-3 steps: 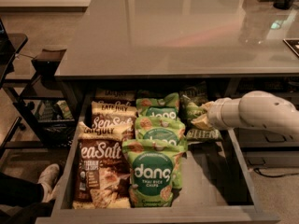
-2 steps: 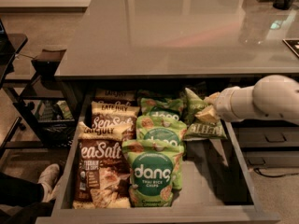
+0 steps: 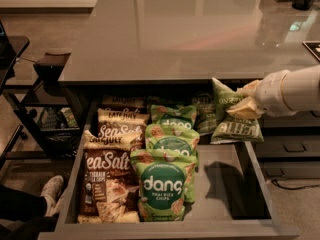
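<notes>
Green chip bag (image 3: 221, 95) is held pinched between the fingers of the gripper (image 3: 245, 103), above the right rear corner of the open drawer (image 3: 220, 189), beside other bags (image 3: 165, 186).

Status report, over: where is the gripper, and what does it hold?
Gripper at drawer's right side, fingers shut on green bag. Bag held above drawer's back right. Dang bags to its left, apart.

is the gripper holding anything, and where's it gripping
Yes. The gripper, above the right side of the open drawer, is shut on a green chip bag, pinching it at its right-hand edge.
</notes>
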Controlling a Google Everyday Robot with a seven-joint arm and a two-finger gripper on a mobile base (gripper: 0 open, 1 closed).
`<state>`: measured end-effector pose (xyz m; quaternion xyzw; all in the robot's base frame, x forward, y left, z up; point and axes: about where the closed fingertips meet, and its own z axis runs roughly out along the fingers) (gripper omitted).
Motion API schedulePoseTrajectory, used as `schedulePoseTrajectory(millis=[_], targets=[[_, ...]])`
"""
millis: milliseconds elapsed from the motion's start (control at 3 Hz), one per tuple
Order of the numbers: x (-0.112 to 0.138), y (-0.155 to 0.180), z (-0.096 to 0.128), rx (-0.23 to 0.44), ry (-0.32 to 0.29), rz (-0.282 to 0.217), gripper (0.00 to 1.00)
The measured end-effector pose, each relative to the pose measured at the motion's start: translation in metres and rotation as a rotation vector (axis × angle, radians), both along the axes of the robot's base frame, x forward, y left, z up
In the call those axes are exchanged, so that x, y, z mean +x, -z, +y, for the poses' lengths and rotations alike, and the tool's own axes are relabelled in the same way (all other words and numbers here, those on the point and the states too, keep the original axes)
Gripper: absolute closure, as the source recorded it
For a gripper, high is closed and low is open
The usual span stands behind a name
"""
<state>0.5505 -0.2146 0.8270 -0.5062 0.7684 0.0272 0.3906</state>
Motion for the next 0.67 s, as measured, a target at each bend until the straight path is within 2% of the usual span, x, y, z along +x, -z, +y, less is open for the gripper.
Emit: schedulePoseTrajectory(millis=[333,667], targets=[[-0.0088,-0.0533,0.0000,0.017,-0.065,-0.025,1.00],[-0.0088,-0.0533,0.0000,0.017,-0.065,-0.025,1.00]])
